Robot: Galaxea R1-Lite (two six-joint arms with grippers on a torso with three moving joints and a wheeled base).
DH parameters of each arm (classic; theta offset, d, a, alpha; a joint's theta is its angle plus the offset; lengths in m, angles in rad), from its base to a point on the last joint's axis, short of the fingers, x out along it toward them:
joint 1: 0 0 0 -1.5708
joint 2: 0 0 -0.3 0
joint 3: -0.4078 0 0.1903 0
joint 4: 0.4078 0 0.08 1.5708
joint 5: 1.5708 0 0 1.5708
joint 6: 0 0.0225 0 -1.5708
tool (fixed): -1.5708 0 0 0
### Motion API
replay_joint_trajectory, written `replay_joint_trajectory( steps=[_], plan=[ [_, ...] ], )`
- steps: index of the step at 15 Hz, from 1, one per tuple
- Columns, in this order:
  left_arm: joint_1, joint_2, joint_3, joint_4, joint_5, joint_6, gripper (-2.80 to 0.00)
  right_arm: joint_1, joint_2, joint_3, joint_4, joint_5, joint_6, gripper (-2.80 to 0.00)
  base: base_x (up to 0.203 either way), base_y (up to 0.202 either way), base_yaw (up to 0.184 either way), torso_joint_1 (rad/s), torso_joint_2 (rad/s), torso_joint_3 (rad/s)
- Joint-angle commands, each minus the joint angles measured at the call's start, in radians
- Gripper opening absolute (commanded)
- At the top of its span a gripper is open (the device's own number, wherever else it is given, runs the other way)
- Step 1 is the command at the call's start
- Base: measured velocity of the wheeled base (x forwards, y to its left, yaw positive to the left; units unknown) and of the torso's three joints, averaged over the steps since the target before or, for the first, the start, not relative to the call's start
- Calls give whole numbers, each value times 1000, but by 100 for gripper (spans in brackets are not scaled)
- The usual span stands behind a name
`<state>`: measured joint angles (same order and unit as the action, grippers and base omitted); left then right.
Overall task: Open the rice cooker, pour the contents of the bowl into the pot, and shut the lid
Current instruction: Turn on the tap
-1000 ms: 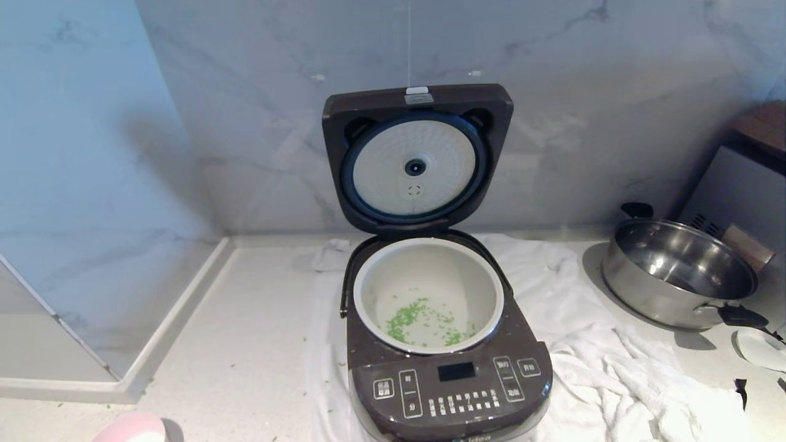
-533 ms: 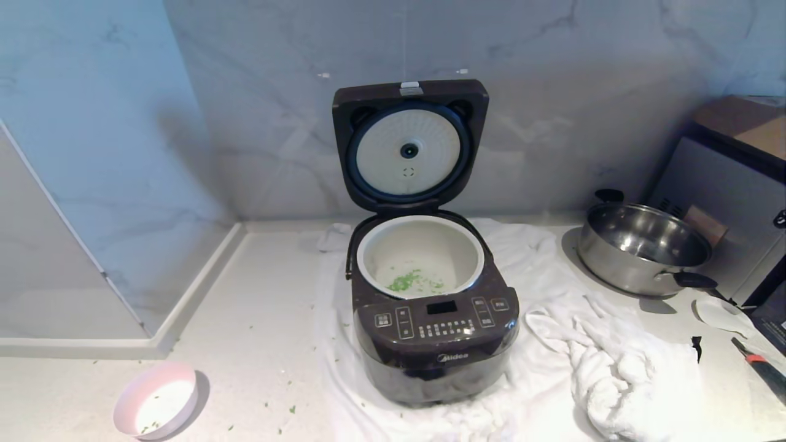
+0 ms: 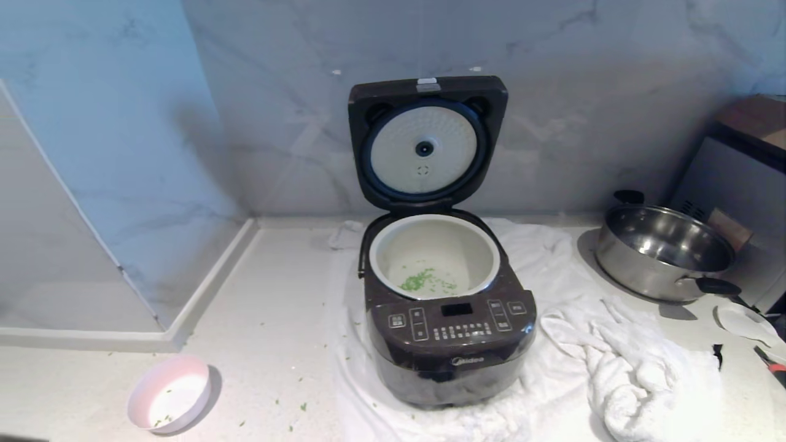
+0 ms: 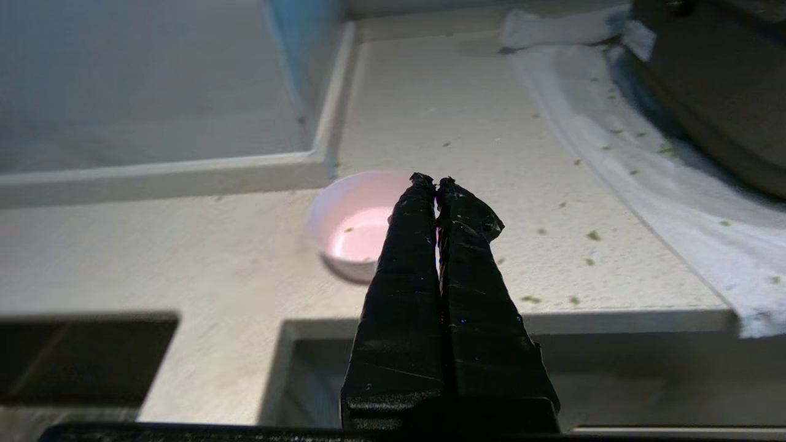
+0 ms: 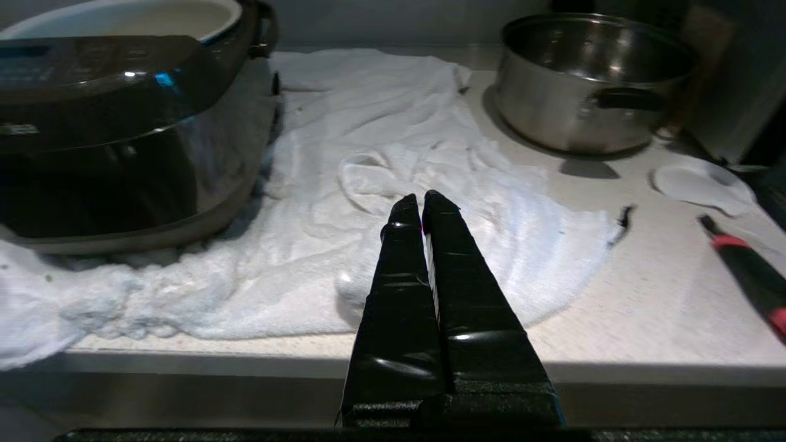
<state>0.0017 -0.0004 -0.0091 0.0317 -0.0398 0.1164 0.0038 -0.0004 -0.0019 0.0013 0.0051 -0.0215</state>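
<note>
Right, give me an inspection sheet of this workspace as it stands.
Surface: pale counter, green bits strewn near the bowl.
Job's things: cooker on a white towel, lid up; pot holds green bits; pink bowl upright at front left, nearly empty.
Clutter: steel pan at right; white dish and a red-and-black tool in front of it, to the right.
Grippers: left gripper shut, holding nothing, short of the bowl; right gripper shut, holding nothing, short of the towel.
Cables: nothing seen.
Surroundings: marble wall behind; grey box at far right.
</note>
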Motion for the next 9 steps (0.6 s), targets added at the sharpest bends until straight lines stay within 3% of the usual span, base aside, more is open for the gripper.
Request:
replay_joint_trajectory(
  steps=[1, 9],
  plan=[
    [0, 3, 0, 1, 0, 2, -280, 0, 2, 0, 0, -1, 0, -280, 5, -5, 166, 2, 0, 2],
    [0, 3, 0, 1, 6, 6, -280, -1, 2, 0, 0, -1, 9, -280, 0, -7, 179, 3, 3, 2]
  ],
)
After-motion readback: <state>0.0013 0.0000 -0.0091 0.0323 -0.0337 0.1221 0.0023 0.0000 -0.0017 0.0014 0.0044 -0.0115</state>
